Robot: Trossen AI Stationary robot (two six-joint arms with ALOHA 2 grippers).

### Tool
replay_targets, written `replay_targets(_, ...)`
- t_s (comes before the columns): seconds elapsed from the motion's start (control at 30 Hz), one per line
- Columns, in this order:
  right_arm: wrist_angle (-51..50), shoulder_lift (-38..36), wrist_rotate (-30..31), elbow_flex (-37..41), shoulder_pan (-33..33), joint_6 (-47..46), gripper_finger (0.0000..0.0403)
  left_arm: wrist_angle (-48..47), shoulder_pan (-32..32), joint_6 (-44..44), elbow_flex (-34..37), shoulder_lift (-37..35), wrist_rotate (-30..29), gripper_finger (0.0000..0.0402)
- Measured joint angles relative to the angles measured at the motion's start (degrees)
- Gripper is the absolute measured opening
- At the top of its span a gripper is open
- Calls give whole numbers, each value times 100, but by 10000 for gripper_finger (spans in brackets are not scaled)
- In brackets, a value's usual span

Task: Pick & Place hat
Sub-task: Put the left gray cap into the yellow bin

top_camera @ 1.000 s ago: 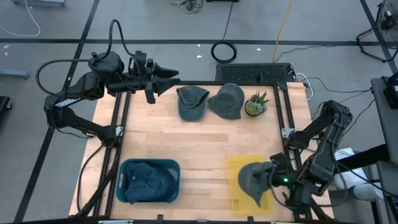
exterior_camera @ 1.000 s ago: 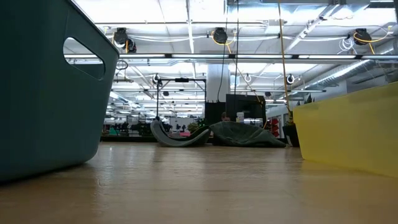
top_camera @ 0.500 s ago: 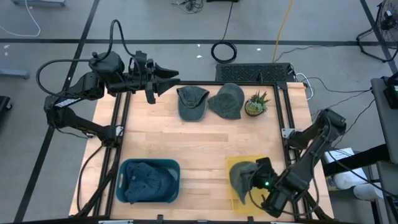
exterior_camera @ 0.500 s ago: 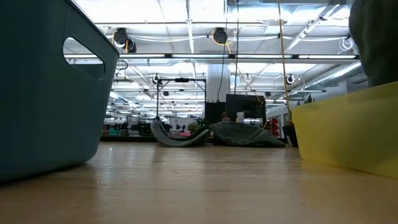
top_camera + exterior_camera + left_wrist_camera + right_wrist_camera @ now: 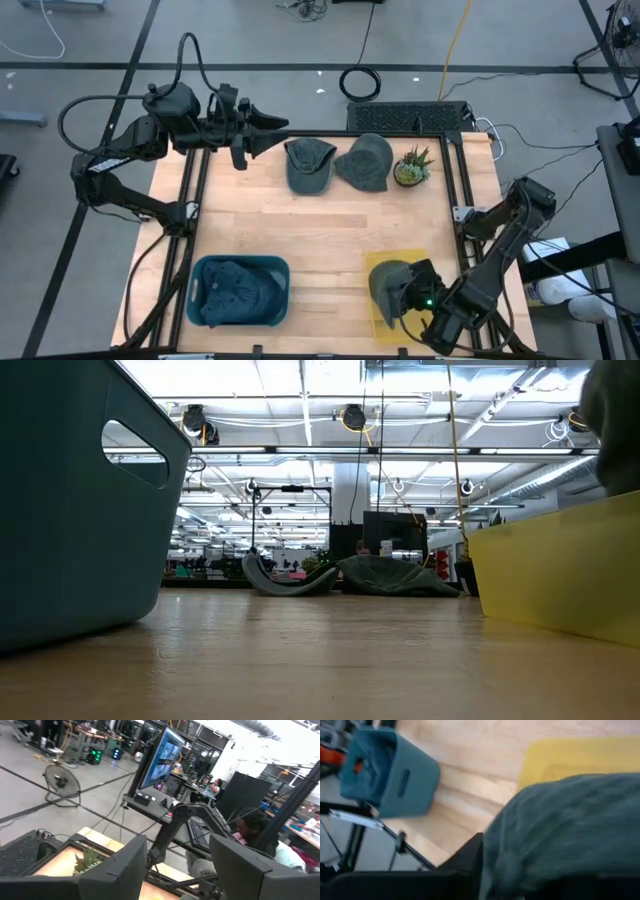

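**Grey hat over the yellow bin**

A soft grey-green fabric hat hangs from the right gripper over the flat yellow plastic bin. Two similar grey hats lie flat, well apart from the bin.

The right gripper is covered by the grey hat in the high view, so the set of its fingers cannot be made out. In the low view the hat is cut off by the picture's edge above the yellow bin, and the teal bin is also cropped. The hat is blurred in the right wrist view.
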State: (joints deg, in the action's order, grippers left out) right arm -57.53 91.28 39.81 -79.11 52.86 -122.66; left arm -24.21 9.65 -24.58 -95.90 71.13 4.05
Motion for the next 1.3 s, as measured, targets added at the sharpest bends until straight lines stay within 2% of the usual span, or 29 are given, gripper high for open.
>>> replay_targets(0.3, -97, -258, -1115, 2, 88, 357, 253, 2, 2, -147, 0, 0, 367, 225)
replay_targets(0.4, -30, -269, -1489, 2, 88, 438, 294, 2, 0, -166, 0, 0, 543, 225)
replay_targets(0.53, 303, -271, -2122, 2, 88, 623, 330, 0, 0, -301, 0, 0, 701, 225)
replay_targets(0.77, 1201, -271, -3272, 2, 88, 1177, 345, 1, 2, -299, 0, 0, 707, 225)
replay_targets(0.97, 1245, -326, -4293, 2, 88, 1388, 345, 2, 2, -298, 0, 0, 772, 225)
replay_targets(1.07, 961, -487, -4600, 2, 88, 1384, 345, 4, 0, -289, 0, 0, 790, 225)
replay_targets(1.3, -530, -1126, -4585, 2, 99, 1194, 345, 38, 0, -288, 0, 0, 815, 225)
